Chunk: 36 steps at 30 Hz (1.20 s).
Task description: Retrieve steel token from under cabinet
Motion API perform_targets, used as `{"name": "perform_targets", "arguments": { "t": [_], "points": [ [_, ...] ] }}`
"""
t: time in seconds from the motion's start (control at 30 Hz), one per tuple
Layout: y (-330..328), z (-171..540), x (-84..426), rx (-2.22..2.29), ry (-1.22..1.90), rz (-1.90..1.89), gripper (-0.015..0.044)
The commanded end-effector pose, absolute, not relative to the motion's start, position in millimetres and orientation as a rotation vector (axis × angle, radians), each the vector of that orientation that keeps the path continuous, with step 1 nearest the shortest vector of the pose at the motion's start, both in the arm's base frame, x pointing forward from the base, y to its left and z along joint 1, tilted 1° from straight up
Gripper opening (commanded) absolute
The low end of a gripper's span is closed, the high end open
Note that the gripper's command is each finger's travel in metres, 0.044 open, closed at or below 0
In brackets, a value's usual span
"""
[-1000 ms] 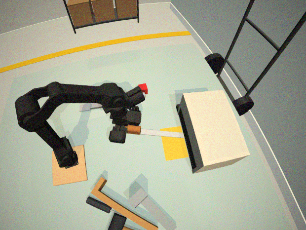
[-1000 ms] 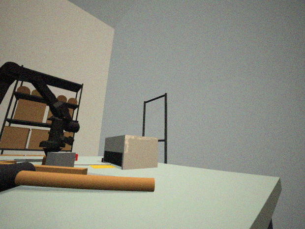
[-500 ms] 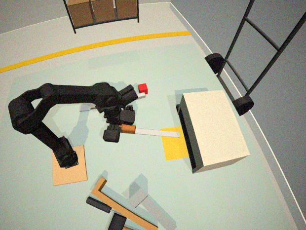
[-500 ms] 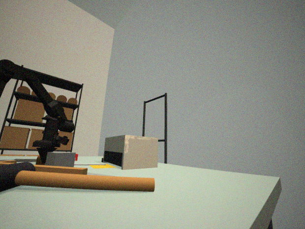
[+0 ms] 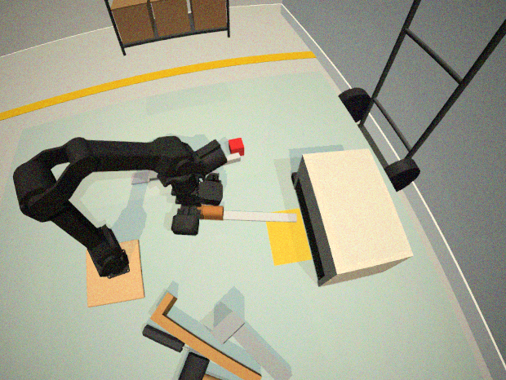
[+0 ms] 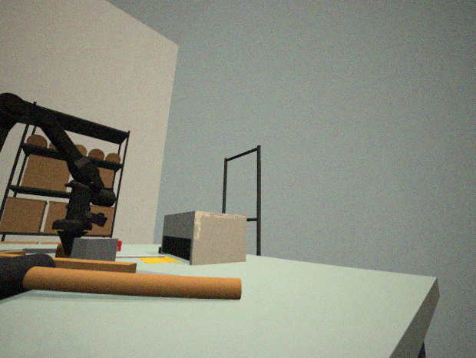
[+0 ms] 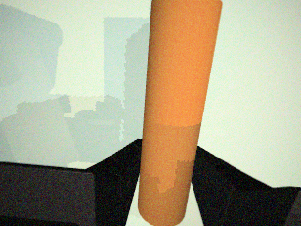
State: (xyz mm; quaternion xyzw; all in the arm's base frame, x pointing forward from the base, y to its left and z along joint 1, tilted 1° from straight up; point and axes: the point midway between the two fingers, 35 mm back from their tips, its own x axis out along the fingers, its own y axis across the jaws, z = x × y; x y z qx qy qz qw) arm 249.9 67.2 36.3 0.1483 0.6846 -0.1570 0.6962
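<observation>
My gripper is shut on the orange handle of a tool with a long pale flat blade. It is left of the yellow marked area. The blade points toward the cabinet, crosses the far edge of the marked area, and its tip shows just outside the dark opening. Whether the blade touches the table I cannot tell. The steel token is not visible in any view; the space under the cabinet is dark.
A red cube and a pale piece are beyond the wrist. A pinkish flat piece lies behind the arm. An orange angled bar, a grey T-shaped piece and a black-headed tool with orange handle lie on the near side.
</observation>
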Motion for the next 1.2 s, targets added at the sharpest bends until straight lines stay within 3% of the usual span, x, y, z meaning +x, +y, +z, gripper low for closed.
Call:
{"name": "perform_targets", "arguments": {
  "t": [0.0, 1.17],
  "points": [
    [68.2, 37.1, 249.7, 0.302, 1.533, -0.315, 0.0000],
    [69.0, 38.7, 248.7, 0.081, 1.555, -0.097, 0.0000]
  ]
}}
